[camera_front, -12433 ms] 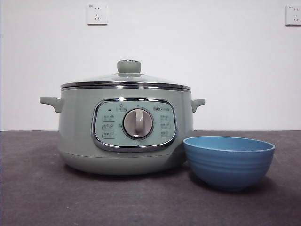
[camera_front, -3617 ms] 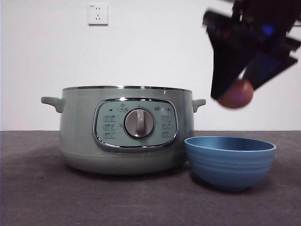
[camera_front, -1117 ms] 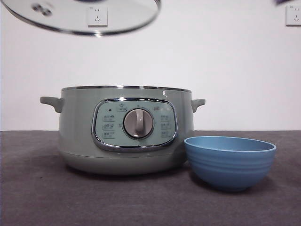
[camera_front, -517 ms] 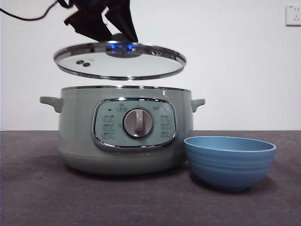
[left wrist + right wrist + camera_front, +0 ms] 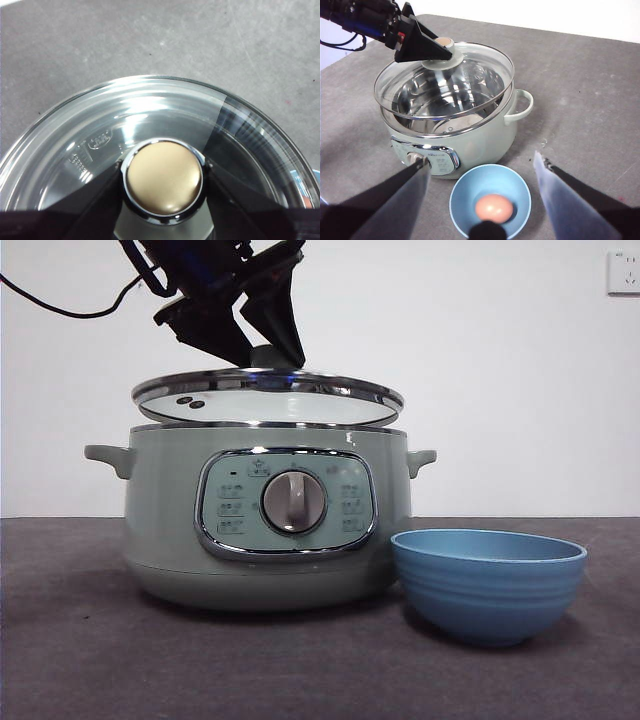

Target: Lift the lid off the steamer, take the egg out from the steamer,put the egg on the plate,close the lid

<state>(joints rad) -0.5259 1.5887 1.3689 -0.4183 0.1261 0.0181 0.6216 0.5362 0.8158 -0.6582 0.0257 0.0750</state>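
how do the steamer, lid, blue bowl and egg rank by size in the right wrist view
1. steamer
2. lid, about as wide as the steamer's rim, though shallower
3. blue bowl
4. egg, smallest, lying in the bowl

The lid (image 5: 268, 400) is clear, glossy glass with a polished chrome rim. The steamer (image 5: 165, 510) has a smooth satin green shell and a shiny steel inside. The plate (image 5: 487, 585) looks matt, perhaps plastic. The table (image 5: 580, 85) is rough grey.

Glass lid (image 5: 268, 398) tilted just above green steamer (image 5: 265, 515); egg (image 5: 493, 208) in blue plate (image 5: 465, 195)
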